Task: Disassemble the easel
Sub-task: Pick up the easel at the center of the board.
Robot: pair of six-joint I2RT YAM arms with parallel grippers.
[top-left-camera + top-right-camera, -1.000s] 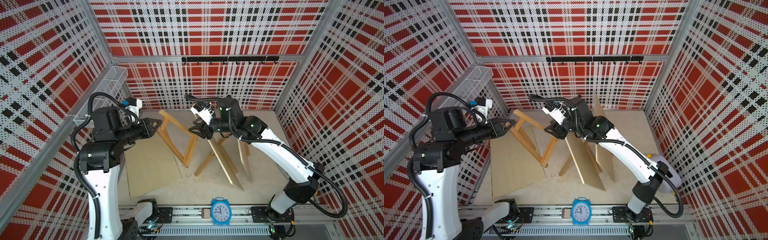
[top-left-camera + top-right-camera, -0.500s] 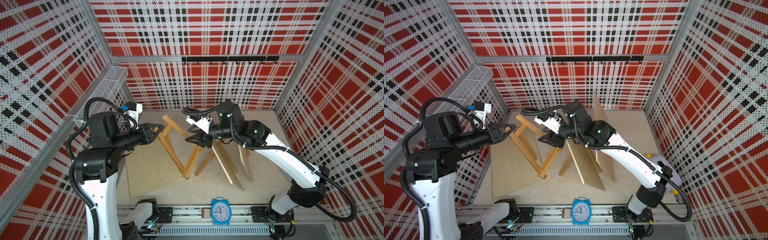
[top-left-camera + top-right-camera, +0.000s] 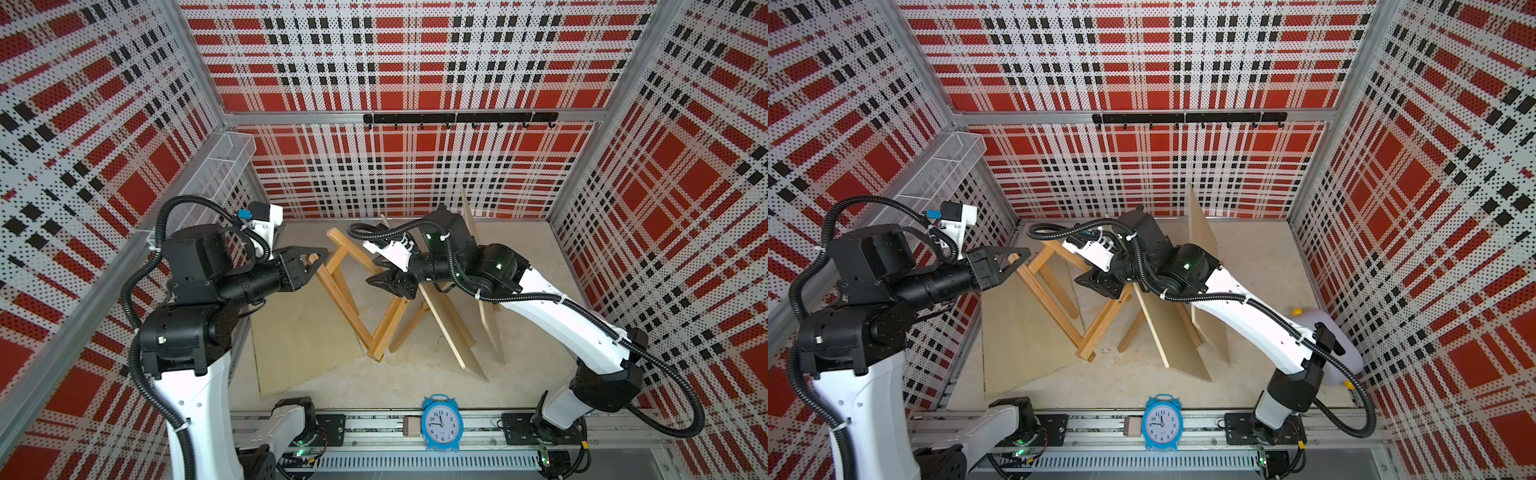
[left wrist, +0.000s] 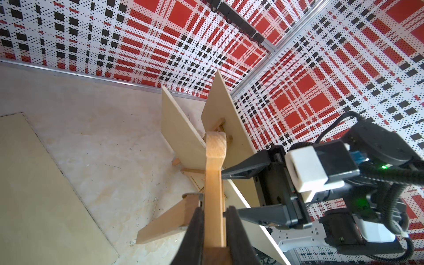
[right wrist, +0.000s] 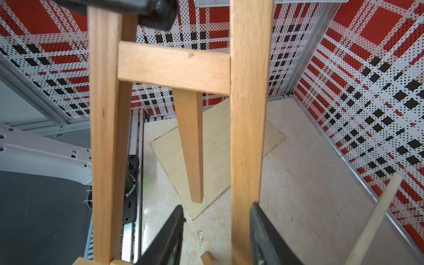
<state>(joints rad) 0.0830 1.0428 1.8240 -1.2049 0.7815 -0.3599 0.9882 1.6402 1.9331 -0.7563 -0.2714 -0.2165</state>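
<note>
Where the left gripper point(image 3: 319, 259) meets the easel frame point(image 3: 388, 328), we see its fingers point(image 4: 196, 231) clenched on the upper end of one long rail point(image 5: 103, 137), with a finger flat against each side of the wood. Below these fingers a flat panel point(image 3: 299, 332) lies on the floor point(image 3: 415, 374).

The frame hangs tilted between the two sets of fingers. Its upper end is at the left fingers and its lower end is down near the floor; we cannot tell whether that end touches. A crossbar point(image 5: 174, 66) joins the held rail to the other long rail point(image 5: 246, 137). A centre leg point(image 5: 190, 149) hangs from the crossbar, its free tip near the right fingers.

The right gripper point(image 3: 376, 272) straddles the other long rail partway along it. The rail lies against one finger point(image 5: 263, 236) while the other finger stands apart from it, so we read these fingers as released, grasping nothing.

Well in front of the right fingers, toward the camera, stands a blue alarm clock point(image 3: 441, 424). Behind the right fingers, under the right arm, a leaning panel point(image 3: 1177, 340) and a second panel point(image 3: 1202, 226) stand on edge, propped on wooden struts point(image 3: 409, 328).
</note>
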